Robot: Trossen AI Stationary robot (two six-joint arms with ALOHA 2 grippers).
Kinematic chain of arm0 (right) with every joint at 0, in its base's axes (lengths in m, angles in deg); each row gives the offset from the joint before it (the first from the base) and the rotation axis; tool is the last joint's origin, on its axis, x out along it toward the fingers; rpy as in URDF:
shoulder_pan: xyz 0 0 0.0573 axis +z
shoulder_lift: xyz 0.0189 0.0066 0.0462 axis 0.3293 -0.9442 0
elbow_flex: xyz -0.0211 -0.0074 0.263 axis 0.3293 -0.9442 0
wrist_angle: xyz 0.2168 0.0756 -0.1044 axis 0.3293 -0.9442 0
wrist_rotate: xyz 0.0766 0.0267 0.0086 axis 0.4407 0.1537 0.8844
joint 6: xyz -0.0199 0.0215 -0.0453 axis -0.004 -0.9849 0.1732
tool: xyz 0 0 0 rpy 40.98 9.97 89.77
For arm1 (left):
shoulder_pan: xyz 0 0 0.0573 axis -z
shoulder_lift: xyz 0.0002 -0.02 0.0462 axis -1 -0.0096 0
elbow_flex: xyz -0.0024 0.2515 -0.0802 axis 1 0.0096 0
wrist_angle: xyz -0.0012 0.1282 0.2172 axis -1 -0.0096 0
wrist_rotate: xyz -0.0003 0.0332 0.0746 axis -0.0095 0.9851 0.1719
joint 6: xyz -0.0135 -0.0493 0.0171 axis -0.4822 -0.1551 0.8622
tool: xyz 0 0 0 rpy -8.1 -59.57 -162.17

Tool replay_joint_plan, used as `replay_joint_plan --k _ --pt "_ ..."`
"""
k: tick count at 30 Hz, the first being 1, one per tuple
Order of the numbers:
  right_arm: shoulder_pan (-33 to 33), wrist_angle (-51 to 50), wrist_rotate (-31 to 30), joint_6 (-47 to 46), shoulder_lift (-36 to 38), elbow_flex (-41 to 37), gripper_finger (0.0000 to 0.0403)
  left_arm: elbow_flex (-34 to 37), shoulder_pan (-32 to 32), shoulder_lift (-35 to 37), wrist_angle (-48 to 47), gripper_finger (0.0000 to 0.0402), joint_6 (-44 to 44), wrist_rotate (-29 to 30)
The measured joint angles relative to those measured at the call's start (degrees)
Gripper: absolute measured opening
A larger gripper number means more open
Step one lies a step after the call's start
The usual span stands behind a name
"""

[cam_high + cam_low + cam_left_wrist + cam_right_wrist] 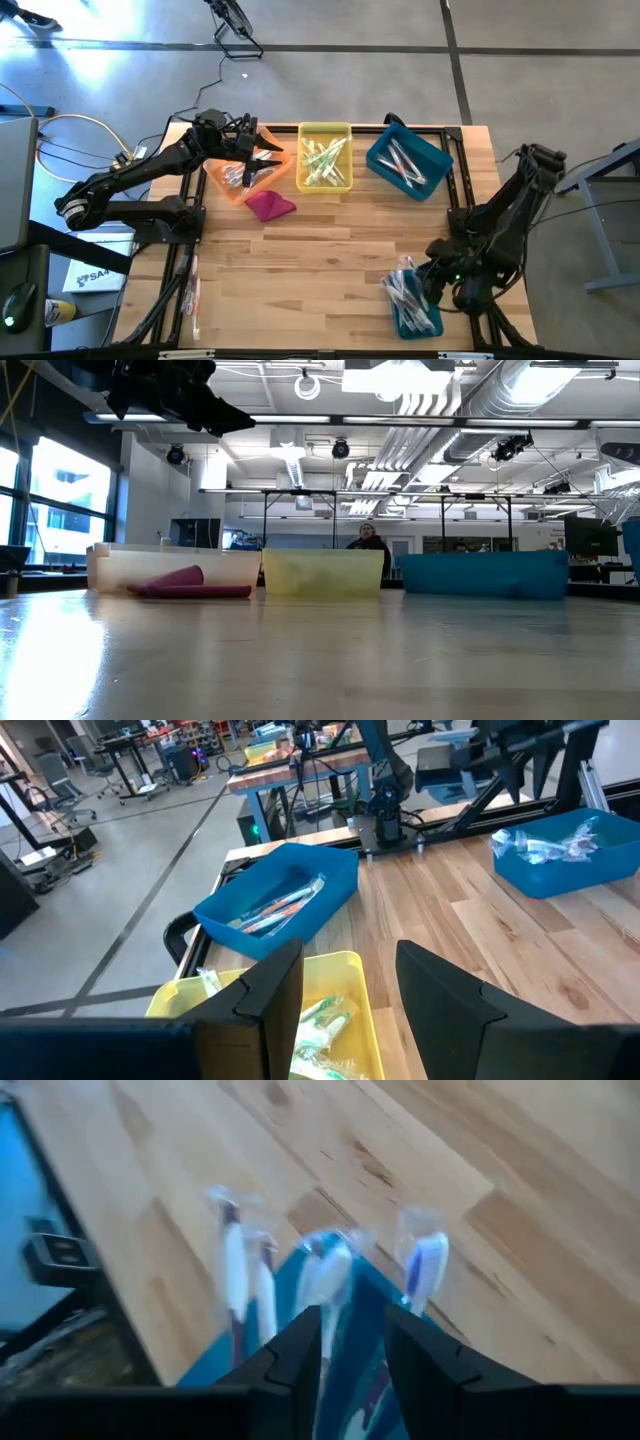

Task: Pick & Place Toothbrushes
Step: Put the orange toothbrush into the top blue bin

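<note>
Listing by size: wooden tabletop [320, 250]; left arm over the orange bin [225, 185] at the far edge, left gripper [350, 990] with jaws spread and empty; right gripper [348, 1342] low over the near teal bin [412, 315], jaws slightly apart, whether pinching anything cannot be told; yellow bin [325, 130]; far teal bin [435, 155]; magenta cloth [268, 205]; toothbrushes [405, 288] in all four bins.

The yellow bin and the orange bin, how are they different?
The yellow bin sits in the middle of the row; the orange bin sits at the left end. The yellow bin holds green and white toothbrushes with nothing above it; the orange bin has the left gripper over it and a magenta cloth beside it. Both hold toothbrushes.
</note>
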Motion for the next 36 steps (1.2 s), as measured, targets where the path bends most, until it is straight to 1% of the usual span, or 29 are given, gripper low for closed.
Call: replay_joint_plan --k 2,7,12,15,21,26,31,36 --pt "-0.73 0.23 -1.15 3.19 2.33 0.00 0.0096 0.00 0.00 0.00 -0.01 0.0156 -0.01 0.02" --pt "-2.35 0.24 -7.68 14.72 6.85 0.00 0.0068 0.00 0.00 0.00 0.22 0.0156 0.01 0.06" --pt "-4.81 0.23 -11.92 26.21 8.98 0.00 0.0012 0.00 0.00 0.00 -0.13 0.0156 -0.01 0.07" --pt "-6.71 0.24 -13.16 32.27 9.38 0.00 0.0004 0.00 0.00 0.00 -0.10 0.0156 -0.03 0.09" --pt "-11.44 1.29 -12.81 39.90 9.40 0.00 0.0002 0.00 0.00 0.00 0.25 0.0156 -5.57 0.11" --pt "-15.83 8.56 -10.51 50.59 9.40 0.00 0.0002 0.00 0.00 0.00 0.06 0.0156 -6.21 0.12" --pt "-21.74 18.06 -4.45 64.26 9.40 0.00 0.0002 0.00 0.00 0.00 -0.08 0.0156 -6.43 0.13" --pt "-28.06 23.96 1.57 74.48 9.40 0.00 0.0002 0.00 0.00 0.00 -0.21 0.0156 -6.43 0.13"
